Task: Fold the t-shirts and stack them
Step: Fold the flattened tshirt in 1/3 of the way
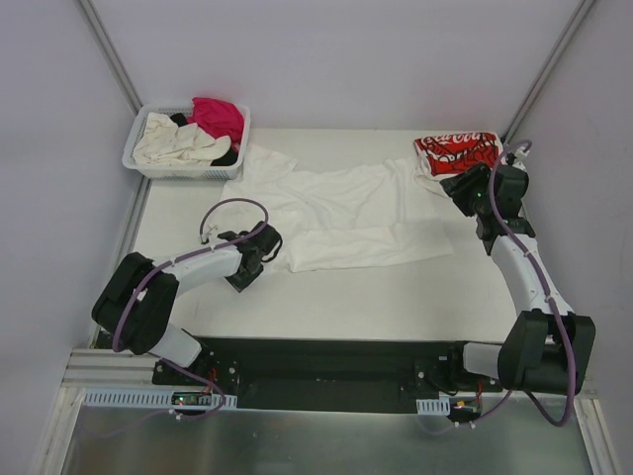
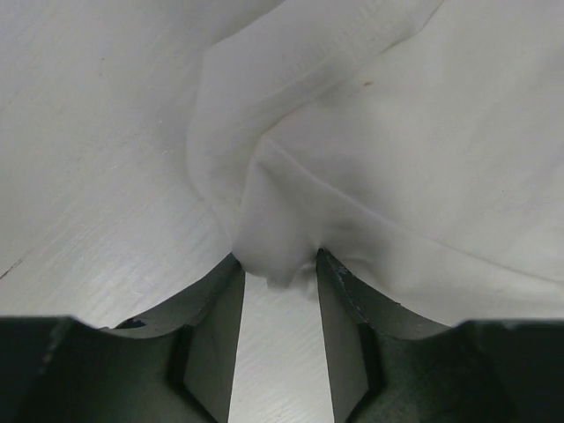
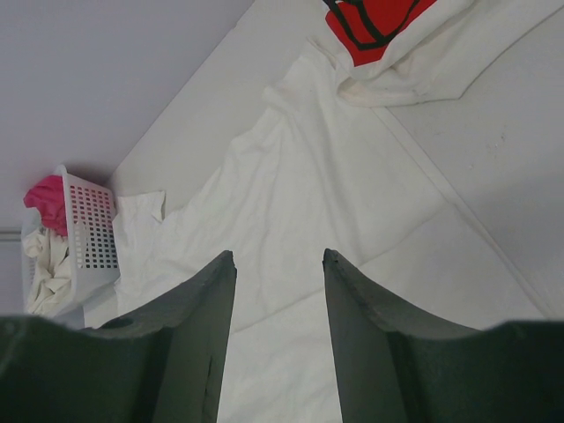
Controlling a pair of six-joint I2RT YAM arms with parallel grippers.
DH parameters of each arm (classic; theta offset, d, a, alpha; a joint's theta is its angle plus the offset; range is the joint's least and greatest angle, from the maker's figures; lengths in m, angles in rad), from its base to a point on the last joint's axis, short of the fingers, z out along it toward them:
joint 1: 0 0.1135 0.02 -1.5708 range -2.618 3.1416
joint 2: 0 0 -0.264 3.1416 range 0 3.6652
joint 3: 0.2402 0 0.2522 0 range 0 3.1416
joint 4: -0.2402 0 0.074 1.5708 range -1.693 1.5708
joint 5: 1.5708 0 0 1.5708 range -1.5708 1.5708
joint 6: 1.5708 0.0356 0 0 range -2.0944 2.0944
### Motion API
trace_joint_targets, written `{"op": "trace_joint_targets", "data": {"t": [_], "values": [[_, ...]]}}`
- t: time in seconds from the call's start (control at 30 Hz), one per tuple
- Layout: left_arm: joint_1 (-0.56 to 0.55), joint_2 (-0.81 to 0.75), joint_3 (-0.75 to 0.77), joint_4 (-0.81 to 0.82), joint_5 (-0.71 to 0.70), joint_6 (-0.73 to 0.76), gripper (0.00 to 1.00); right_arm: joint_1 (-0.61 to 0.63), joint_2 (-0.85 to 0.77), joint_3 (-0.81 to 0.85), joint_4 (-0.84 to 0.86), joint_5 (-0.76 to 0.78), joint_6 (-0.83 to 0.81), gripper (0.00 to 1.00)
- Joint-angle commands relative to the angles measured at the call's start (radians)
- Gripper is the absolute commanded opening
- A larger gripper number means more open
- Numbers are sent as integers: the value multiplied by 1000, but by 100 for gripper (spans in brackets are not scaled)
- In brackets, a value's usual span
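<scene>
Far left: white slotted basket (image 1: pixel 183 170) holding a cream shirt (image 1: pixel 178 143), a magenta shirt (image 1: pixel 220 116) and a black shirt (image 1: pixel 226 156), all unfolded. Next, left hand (image 2: pixel 276 269) low on the surface (image 1: pixel 396 297), narrow on a puckered fold at the near left edge of the large white t-shirt (image 1: pixel 346 213), cloth touching both fingers; firmness of the bite not clear. Best to close fully on that fold before lifting, then raise only a little and carry the edge over evenly, without dragging the whole shirt. Shirt spread wrinkled mid-surface, far left corner just beside the basket: a likely snag. Right hand (image 3: pixel 279 256) above the shirt's right end, fingers apart, holding nothing; handy for taking the matching edge. Far right: folded red-printed white shirt (image 1: pixel 457 151), touching the big shirt's end, easily disturbed.
</scene>
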Motion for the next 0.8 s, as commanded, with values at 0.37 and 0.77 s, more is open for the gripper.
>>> {"op": "trace_joint_targets", "data": {"t": [0.37,0.77], "values": [[68,-2,-65,8,34,-35,0,-52,-33,22,12,-4,6,47],[114,-75,-120,7,35,-38,0,-53,-1,60,23,13,21,48]]}}
